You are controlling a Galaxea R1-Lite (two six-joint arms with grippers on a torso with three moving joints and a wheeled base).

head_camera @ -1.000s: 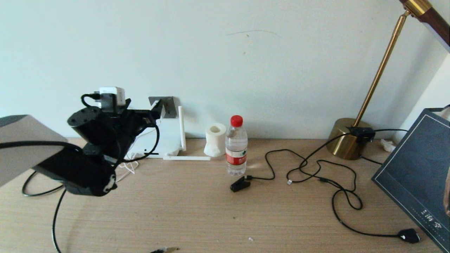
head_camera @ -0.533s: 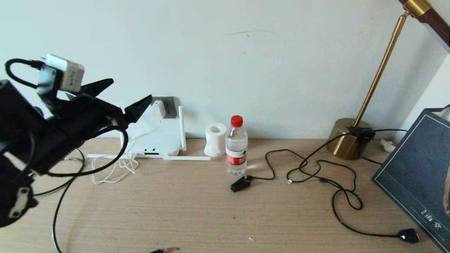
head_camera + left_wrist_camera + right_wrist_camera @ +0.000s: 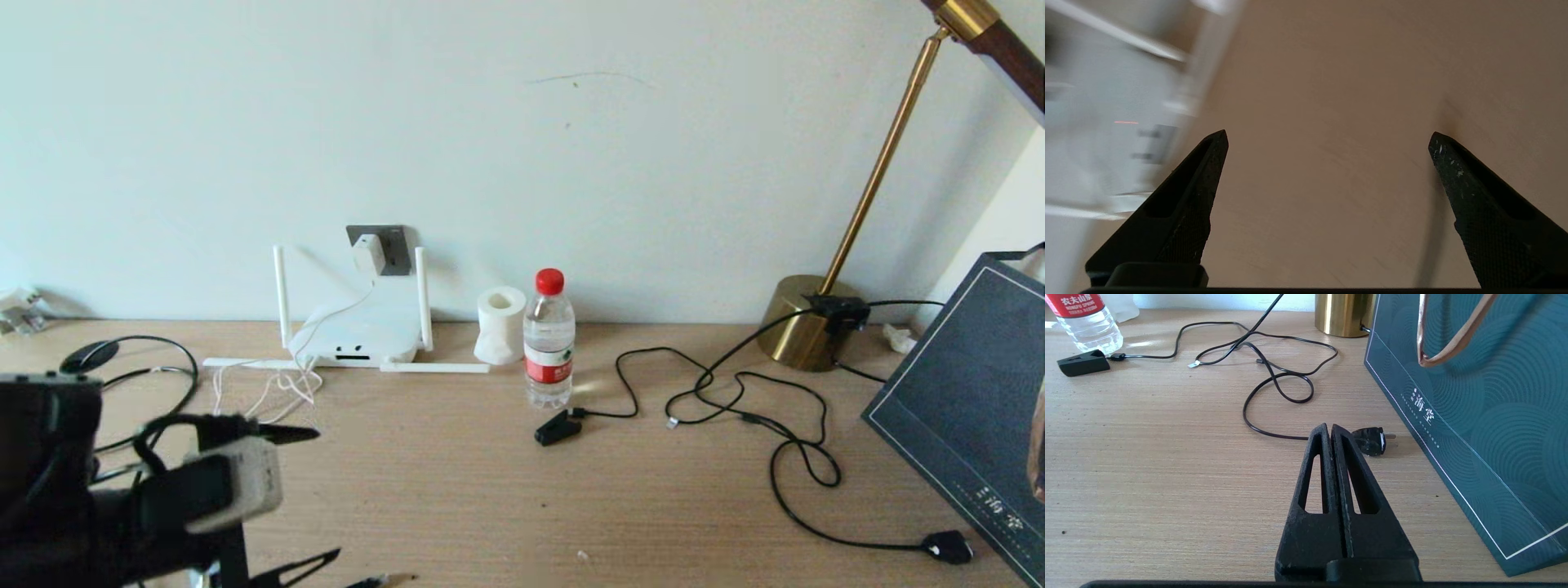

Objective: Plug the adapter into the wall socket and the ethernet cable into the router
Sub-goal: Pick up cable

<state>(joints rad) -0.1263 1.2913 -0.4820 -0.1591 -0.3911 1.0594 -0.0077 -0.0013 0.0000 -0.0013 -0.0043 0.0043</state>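
Observation:
The white adapter (image 3: 369, 255) sits in the dark grey wall socket (image 3: 395, 245) on the wall, and its thin white cord hangs down to the table. Below it the white router (image 3: 355, 333) lies flat with its antennas and a dark front slot. My left gripper (image 3: 324, 495) hangs low at the front left, open and empty; its wrist view shows the left gripper (image 3: 1328, 136) over bare wood beside the blurred router (image 3: 1106, 122). The black ethernet cable (image 3: 186, 369) loops at the far left. Its clear-tipped connector (image 3: 384, 581) lies at the table's front edge. My right gripper (image 3: 1330, 427) is shut and empty, parked.
A water bottle (image 3: 548, 343) and a paper roll (image 3: 500, 325) stand right of the router. A black clip-like plug (image 3: 558, 428), thin black cords (image 3: 735, 408) and a two-pin plug (image 3: 1372, 441) lie mid-right. A brass lamp base (image 3: 804, 322) and a teal bag (image 3: 971, 408) fill the right.
My left arm drew back from the wall socket and swung down to the front left with the gripper open. The adapter stayed in the socket.

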